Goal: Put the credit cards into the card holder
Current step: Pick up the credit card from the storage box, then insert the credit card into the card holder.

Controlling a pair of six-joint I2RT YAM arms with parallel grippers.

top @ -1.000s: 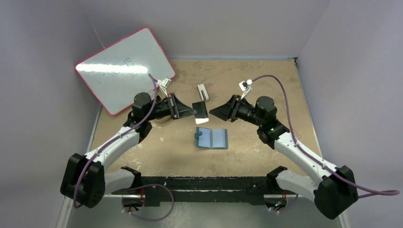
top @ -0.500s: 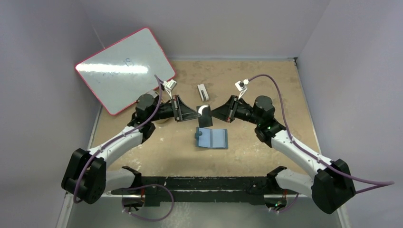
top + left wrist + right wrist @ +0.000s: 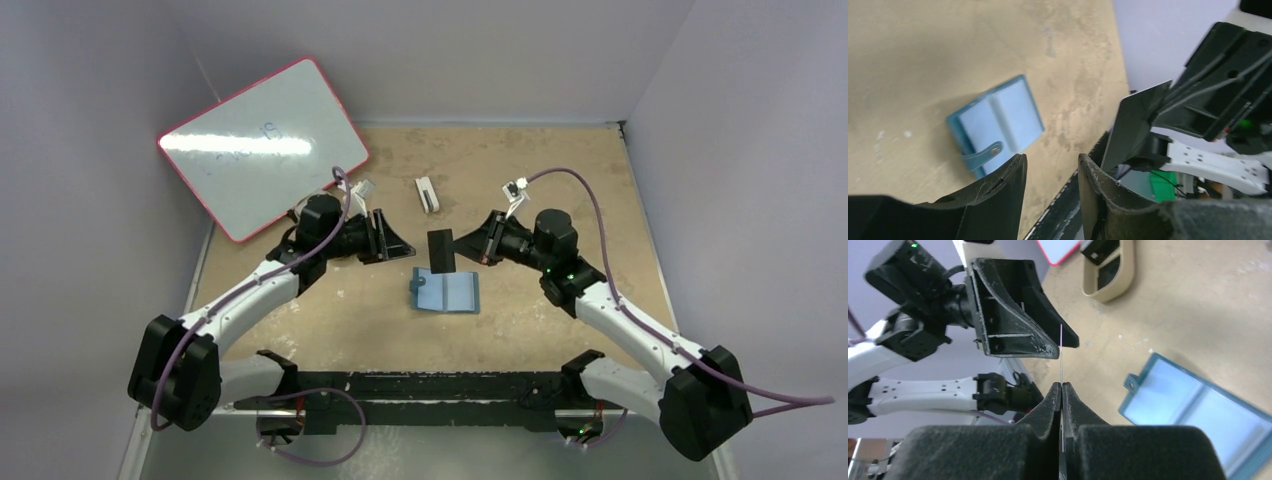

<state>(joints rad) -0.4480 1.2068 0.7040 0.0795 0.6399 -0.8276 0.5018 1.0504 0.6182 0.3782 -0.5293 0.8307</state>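
Note:
A dark credit card (image 3: 440, 248) hangs upright above the table with my right gripper (image 3: 463, 248) shut on its right edge. In the right wrist view the card (image 3: 1061, 352) shows edge-on as a thin line rising out of the closed right gripper (image 3: 1061, 386). The teal-blue card holder (image 3: 445, 291) lies open flat on the table just below the card, its snap strap at the left. My left gripper (image 3: 407, 249) stands open a short way left of the card, with nothing between its fingers. In the left wrist view, the left gripper (image 3: 1050, 160) faces the card (image 3: 1133, 127) and the card holder (image 3: 998, 122).
A small white block (image 3: 427, 194) lies behind the card. A red-rimmed whiteboard (image 3: 262, 145) leans at the back left. A tan tray (image 3: 1113, 277) holding dark flat pieces sits behind my left gripper (image 3: 1018, 315). The arms' black base bar (image 3: 420, 385) runs along the near edge.
The card passed from left to right: my right gripper closed on it, then the left gripper opened and moved down. The card moved slightly right and down toward the card holder.

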